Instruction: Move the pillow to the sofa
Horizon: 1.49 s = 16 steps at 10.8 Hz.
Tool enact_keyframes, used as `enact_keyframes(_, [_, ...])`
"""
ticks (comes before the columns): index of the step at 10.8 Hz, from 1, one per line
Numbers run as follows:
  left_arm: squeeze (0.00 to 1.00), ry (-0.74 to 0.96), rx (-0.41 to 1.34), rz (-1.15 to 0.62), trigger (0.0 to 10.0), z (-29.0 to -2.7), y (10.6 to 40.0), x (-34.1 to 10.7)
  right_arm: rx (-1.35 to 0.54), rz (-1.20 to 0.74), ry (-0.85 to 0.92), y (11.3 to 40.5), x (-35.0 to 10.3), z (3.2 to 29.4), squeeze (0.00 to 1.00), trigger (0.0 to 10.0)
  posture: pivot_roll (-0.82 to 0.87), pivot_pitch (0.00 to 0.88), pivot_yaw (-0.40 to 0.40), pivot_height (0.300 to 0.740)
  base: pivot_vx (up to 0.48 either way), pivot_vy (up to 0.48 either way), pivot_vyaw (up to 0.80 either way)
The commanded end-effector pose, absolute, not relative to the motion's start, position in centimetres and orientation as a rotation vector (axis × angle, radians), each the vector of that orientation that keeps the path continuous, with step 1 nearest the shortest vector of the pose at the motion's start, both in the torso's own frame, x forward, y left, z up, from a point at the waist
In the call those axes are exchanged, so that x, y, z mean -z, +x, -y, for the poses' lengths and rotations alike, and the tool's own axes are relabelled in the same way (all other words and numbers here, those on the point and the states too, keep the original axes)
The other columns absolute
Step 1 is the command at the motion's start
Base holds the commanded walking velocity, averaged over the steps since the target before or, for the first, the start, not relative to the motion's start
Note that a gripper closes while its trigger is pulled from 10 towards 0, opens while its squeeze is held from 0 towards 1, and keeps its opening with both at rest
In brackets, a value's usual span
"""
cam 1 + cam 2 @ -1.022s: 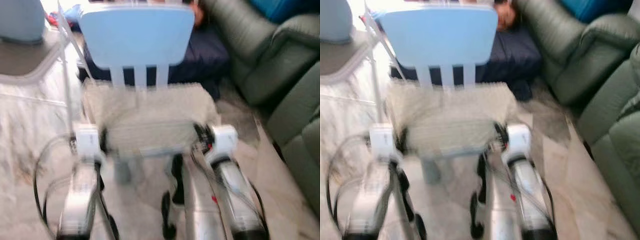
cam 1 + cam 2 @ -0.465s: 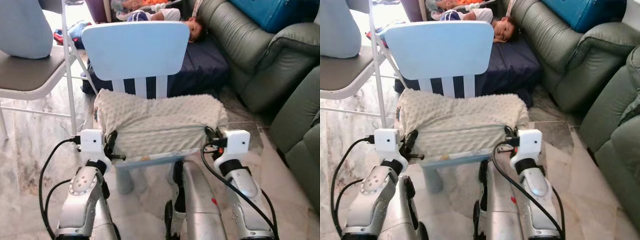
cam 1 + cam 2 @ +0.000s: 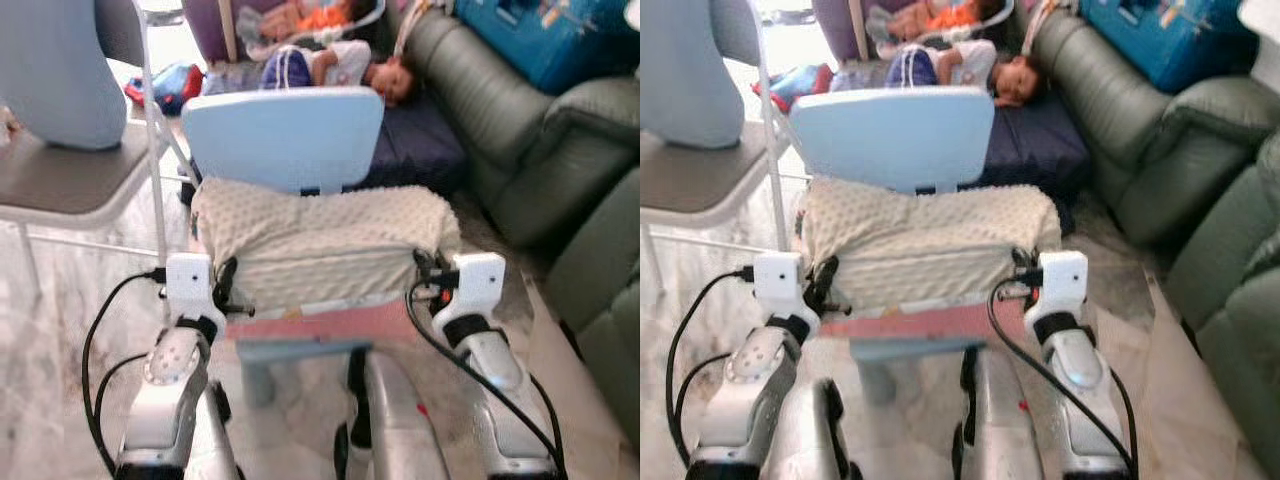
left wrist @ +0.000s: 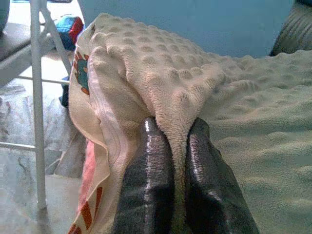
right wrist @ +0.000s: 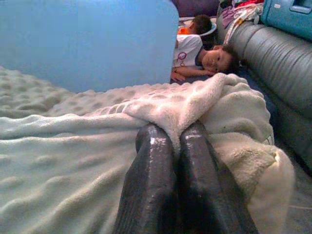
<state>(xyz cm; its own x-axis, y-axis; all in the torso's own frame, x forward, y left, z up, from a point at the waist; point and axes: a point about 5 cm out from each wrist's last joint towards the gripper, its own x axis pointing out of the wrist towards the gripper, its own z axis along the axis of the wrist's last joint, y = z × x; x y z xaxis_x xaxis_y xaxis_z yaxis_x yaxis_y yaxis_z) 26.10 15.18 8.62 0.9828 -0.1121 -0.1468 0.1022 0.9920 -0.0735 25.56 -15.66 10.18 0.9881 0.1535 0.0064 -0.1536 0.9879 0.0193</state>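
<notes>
Lifted since half a second ago, the pillow (image 3: pixel 322 243) now hangs clear of the small blue chair's (image 3: pixel 283 137) seat, whose front edge shows below it, where before the pillow lay flat on that seat. My left end effector (image 4: pixel 171 146) is clenched on the pillow's left end, a fold of its cream dotted cover pinched between the two black fingers (image 4: pixel 148 165). My right end effector (image 5: pixel 175 141) grips the right end the same way, fabric bunched between its fingers (image 5: pixel 153 161). Between the two the pillow stretches level, in front of the chair's backrest. Beyond the chair a person (image 3: pixel 980 70) lies on a dark blue mattress (image 3: pixel 1035 140) on the floor. The green sofa (image 3: pixel 520 140) stands to my right, well apart from the pillow. A folding chair (image 3: pixel 70 180) stands to my left on the marble floor (image 3: pixel 50 340).
</notes>
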Motion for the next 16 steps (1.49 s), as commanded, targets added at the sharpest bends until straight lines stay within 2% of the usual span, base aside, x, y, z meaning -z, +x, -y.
enact_keyframes(1, [0.00, -0.059, 0.084, -0.141, 10.0, -15.5, 26.4, -8.8, -0.132, 0.038, 0.009, 25.7, -11.1, 16.2, 0.00, 10.0, -0.09, 0.038, -0.042, 0.645, 0.000, 0.000, 0.00])
enact_keyframes(6, [0.00, -0.113, 0.135, -0.153, 10.0, -14.1, 26.9, -8.9, -0.108, 0.032, -0.001, 25.6, -11.4, 16.8, 0.00, 10.0, -0.10, 0.052, -0.045, 0.740, 0.000, 0.000, 0.00])
enact_keyframes(14, [0.00, -0.115, 0.163, -0.153, 10.0, -14.0, 26.9, -8.9, -0.103, 0.019, 0.040, 25.4, -11.2, 16.4, 0.00, 10.0, -0.10, 0.065, -0.045, 0.740, 0.000, 0.000, 0.00])
enact_keyframes(16, [0.00, -0.119, 0.172, -0.160, 10.0, -13.9, 26.8, -8.9, -0.103, -0.006, 0.038, 25.5, -10.8, 16.3, 0.00, 10.0, -0.09, 0.065, -0.044, 0.740, -0.306, 0.000, 0.00])
